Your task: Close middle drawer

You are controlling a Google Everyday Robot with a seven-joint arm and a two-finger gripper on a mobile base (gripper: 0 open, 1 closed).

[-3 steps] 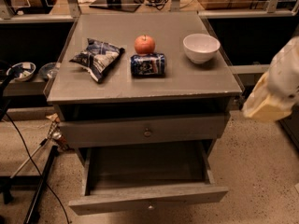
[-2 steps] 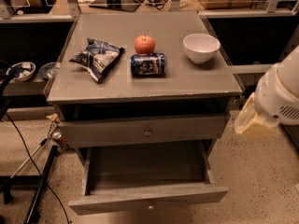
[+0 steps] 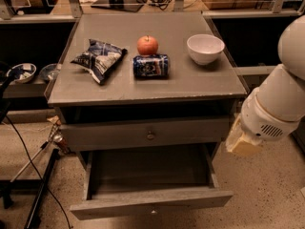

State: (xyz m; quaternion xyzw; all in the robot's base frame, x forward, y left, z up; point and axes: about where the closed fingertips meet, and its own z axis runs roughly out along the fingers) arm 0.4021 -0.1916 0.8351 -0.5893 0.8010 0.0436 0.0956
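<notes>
The middle drawer [image 3: 119, 205] stands pulled well out at the bottom of the view, a wide, shallow grey tray with a plain flat front, a small round knob [image 3: 153, 212] at its centre and a bare, dull inside. Above it sits the taller drawer [image 3: 109, 136], also matte grey with a round knob, and a dark gap shows between its front and the cabinet top [image 3: 200, 87]. That top is a flat grey slab with worn edges. On it lie a crumpled blue and white snack bag [image 3: 100, 58], a round red apple [image 3: 147, 45], a blue can [image 3: 151, 66] on its side just in front of the apple, and a smooth white bowl [image 3: 205, 48] to the right. The gripper [image 3: 242, 143] hangs off the cabinet's right side, level with the taller drawer and apart from both fronts. It shows as a pale tan block under the rounded white arm [image 3: 279, 104], and whether it is apart or together I cannot tell. The floor [image 3: 267, 194] is speckled, light stone-like. On the left a low dark shelf holds two small bowls [image 3: 21, 72], with black cables [image 3: 28, 166] trailing beneath, and a metal rail [image 3: 238, 13] runs behind the cabinet.
</notes>
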